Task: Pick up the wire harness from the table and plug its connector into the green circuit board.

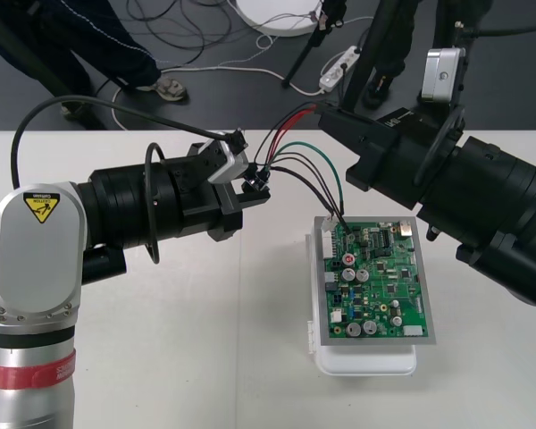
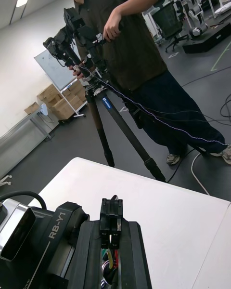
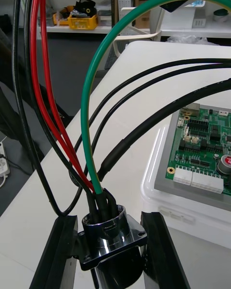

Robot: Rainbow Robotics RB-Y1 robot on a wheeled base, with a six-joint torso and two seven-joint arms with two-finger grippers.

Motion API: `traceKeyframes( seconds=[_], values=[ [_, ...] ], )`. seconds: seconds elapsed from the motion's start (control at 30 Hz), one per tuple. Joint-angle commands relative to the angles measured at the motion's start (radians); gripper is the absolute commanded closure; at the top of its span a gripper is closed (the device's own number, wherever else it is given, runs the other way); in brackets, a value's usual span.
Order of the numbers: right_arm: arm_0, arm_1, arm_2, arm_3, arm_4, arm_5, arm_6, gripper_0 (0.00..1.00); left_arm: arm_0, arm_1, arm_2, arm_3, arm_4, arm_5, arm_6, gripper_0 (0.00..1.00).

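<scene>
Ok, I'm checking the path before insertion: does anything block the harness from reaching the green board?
Nothing visible does. The left pincer is opening around the socket beside the green board, and the harness wires drop to its far-left corner.

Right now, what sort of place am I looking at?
Probably a robotics test bench: a plain table, a green circuit board on a white base, and the left claw opening around the end of a wire harness that the right claw is gripping. Cables trail across the floor beyond.
</scene>
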Motion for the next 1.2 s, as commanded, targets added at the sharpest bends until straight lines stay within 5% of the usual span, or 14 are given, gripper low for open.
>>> traceKeyframes(
  seconds=[0.03, 0.8, 1.2],
  values=[
    [-0.032, 0.007, 0.01, -0.013, 0.015, 0.0, -0.029, 1.0, 0.015, -0.026, -0.018, -0.039, 0.021, 0.055, 0.039, 0.05],
    [-0.029, -0.004, -0.001, -0.013, 0.069, -0.025, -0.032, 1.0, 0.018, -0.012, -0.009, -0.039, 0.044, 0.058, 0.019, 0.0],
    [0.139, -0.033, -0.231, -0.008, 0.074, -0.293, -0.032, 1.0, 0.016, 0.136, -0.03, -0.039, 0.217, 0.058, 0.074, 0.0]
  ],
)
